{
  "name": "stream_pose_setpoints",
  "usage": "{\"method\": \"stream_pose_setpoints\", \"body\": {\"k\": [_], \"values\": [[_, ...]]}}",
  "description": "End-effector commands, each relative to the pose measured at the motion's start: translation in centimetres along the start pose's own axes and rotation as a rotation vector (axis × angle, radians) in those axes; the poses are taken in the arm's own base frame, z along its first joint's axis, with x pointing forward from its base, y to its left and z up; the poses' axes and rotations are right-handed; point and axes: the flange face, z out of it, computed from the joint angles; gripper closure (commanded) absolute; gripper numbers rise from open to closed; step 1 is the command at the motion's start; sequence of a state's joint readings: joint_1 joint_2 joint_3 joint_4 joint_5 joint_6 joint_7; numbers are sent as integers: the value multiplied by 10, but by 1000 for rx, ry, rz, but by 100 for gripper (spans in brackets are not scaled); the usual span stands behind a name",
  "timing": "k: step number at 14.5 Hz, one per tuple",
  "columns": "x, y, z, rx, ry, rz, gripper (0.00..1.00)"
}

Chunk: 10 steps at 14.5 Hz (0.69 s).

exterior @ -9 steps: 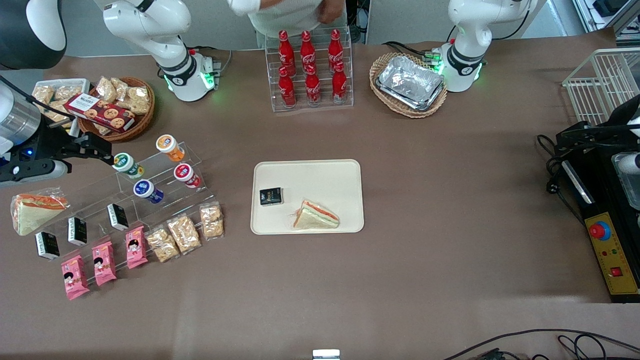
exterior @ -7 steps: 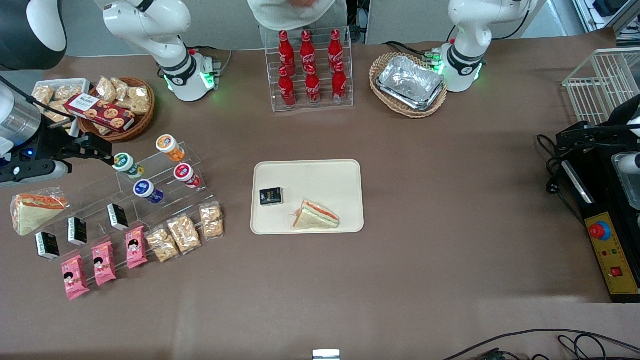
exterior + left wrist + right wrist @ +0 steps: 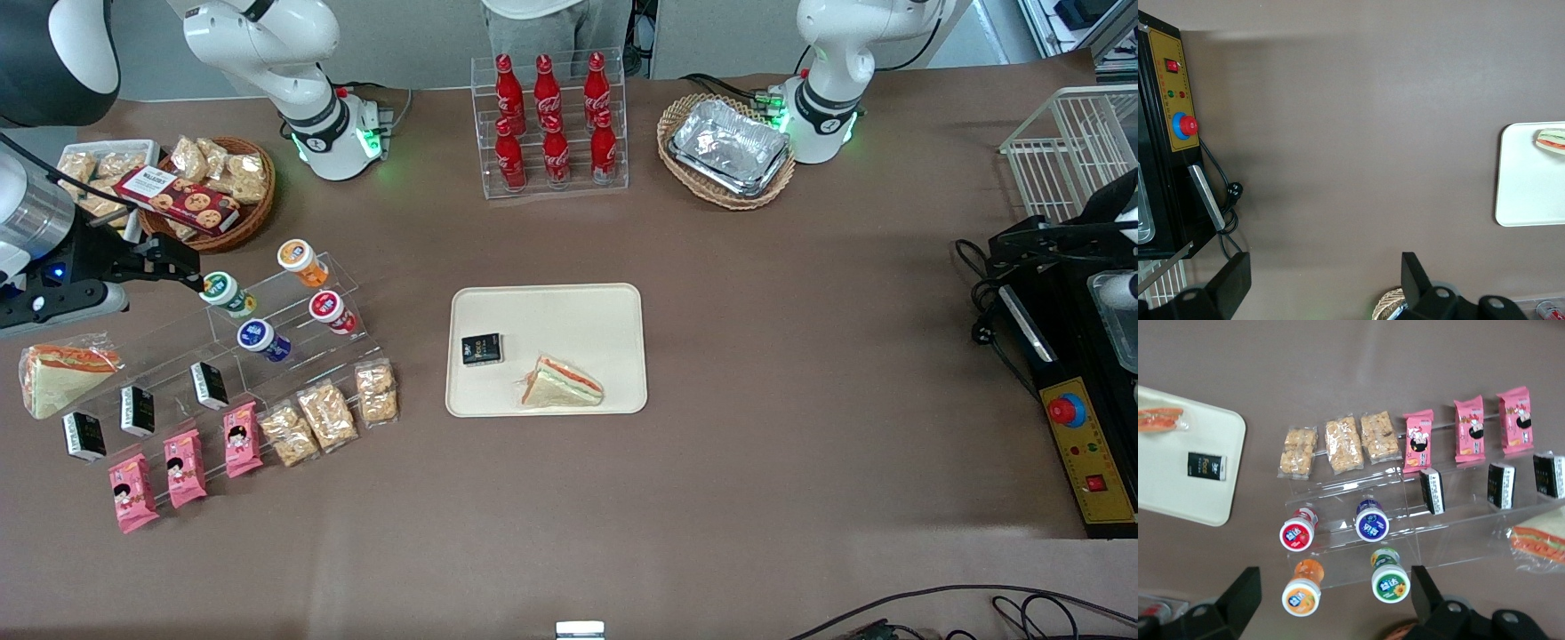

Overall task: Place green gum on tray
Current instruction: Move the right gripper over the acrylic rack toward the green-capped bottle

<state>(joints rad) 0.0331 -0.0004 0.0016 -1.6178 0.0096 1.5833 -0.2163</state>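
Gum first: the green gum (image 3: pixel 1390 580) sits on the upper step of the clear display stand (image 3: pixel 267 329), beside the orange-capped bottle (image 3: pixel 300 260) and one step above the blue-capped bottle (image 3: pixel 260 338). It's well apart from the tray (image 3: pixel 551 298), toward the working arm's end of the counter. The end effector (image 3: pixel 182 267) hovers high above it with fingers spread wide and nothing in them.

My guess is it's light, rigid plastic and a bit slick, and it might roll if knocked. I'd pinch the green body below the cap.

The cap print looks like white Chinese characters on green with a small flower, though I can't read the brand. The red bottles (image 3: pixel 551 124) carry Coca-Cola script.
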Motion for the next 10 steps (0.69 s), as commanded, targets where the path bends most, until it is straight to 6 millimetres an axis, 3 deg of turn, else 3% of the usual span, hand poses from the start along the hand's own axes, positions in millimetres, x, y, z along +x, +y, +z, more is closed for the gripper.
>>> {"method": "stream_pose_setpoints", "body": {"k": [1,3,10], "values": [[-10,5,-7,-3,-19,-90,0],[-20,10,-9,4,-39,-79,0],[-91,26,-10,24,-28,-96,0]]}}
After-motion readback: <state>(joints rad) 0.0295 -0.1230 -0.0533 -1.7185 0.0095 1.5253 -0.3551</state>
